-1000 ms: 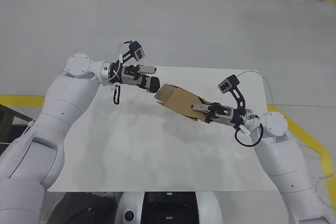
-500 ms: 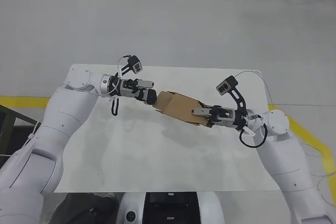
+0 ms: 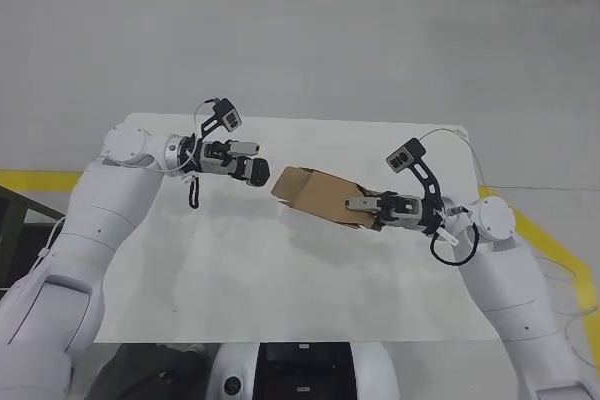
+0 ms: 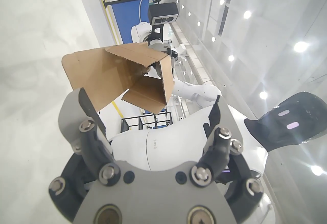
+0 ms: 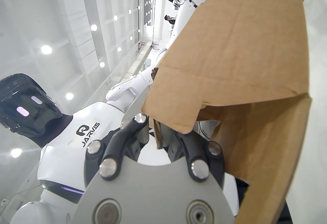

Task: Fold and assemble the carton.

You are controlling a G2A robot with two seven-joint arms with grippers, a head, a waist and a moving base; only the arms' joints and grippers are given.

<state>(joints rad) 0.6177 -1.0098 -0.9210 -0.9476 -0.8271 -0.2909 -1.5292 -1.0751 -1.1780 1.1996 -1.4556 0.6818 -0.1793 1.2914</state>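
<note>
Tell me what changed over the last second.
The left gripper, earlier against the carton's open end, drew back toward its own side and is now open, apart from it. The carton swung slightly, its free end coming nearer the robot. The right gripper stayed shut on the carton's other end.

This is a big industrial hall set up as a robotics test floor. Past the spread jaws of the left gripper [image 4: 149,101] rises a high white gridded ceiling [image 4: 255,0] with rows of round lights [image 4: 301,46]. A blue wall panel [image 4: 126,25] stands far ahead of those jaws. Below them lies 1 plain white table [image 3: 280,290] on a smooth grey floor [image 3: 330,50]. Yellow marking tape [image 3: 20,180] runs well behind the jaws, beside a dark metal frame [image 3: 5,205].
</note>
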